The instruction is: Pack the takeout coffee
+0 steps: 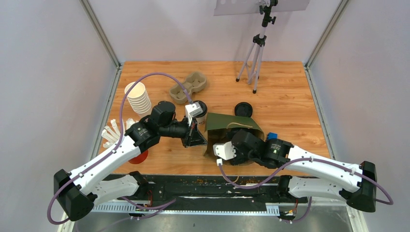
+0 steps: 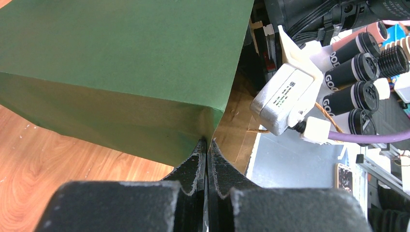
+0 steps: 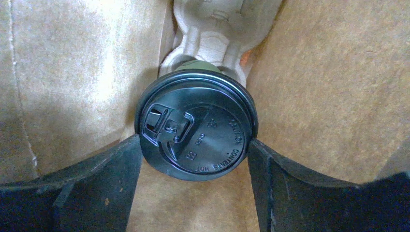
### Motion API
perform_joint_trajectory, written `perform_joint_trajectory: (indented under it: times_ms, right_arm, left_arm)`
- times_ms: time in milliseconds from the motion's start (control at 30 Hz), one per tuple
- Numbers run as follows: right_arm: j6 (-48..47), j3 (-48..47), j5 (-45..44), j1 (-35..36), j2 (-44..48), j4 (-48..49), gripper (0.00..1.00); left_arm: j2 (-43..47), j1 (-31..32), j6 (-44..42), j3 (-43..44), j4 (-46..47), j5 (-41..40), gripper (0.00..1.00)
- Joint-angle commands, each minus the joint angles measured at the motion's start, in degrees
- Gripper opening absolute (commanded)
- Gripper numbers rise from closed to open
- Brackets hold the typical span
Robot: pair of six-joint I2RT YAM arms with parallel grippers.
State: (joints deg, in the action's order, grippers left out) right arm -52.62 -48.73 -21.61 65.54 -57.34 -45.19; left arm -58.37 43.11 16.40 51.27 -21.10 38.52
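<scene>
The green bag (image 2: 121, 58) is pinched at its edge by the closed left gripper (image 2: 208, 145), and inside, brown paper walls (image 3: 72, 72) tight on both sides, the lidded olive cup (image 3: 196, 125) is clamped by the right gripper (image 3: 195, 141) in its pulp carrier (image 3: 217, 29), on a wooden table (image 1: 290, 106)

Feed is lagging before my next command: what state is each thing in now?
Green paper bag: open, brown inside showing.
Left claw: shut on the bag's edge.
Olive-green paper cup with black plastic lid: lidded, inside the bag.
Right claw: inside the bag, shut on that cup's lid.
Brown pulp cup carrier on the table: both wells empty.
Stack of white paper cups: lidless.
</scene>
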Motion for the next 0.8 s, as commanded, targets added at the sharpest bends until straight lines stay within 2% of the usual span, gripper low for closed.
perform_joint_trajectory:
  times_ms: [0, 367, 767]
  right_arm:
    - [0.2, 0.2, -1.9, -0.2, -0.1, 1.5, 0.62]
    - [-0.5, -3.6, -3.1, -0.2, -0.1, -0.9, 0.62]
    - [-0.9, 1.6, -1.9, -0.2, 0.3, 3.6, 0.62]
  left_arm:
    - [0.1, 0.2, 0.0, 0.4, 2.2, 1.5, 0.05]
    - [-0.3, 0.2, 0.4, 0.4, 2.9, 1.6, 0.05]
    - [-0.5, 0.2, 0.6, 0.2, 3.1, 2.0, 0.05]
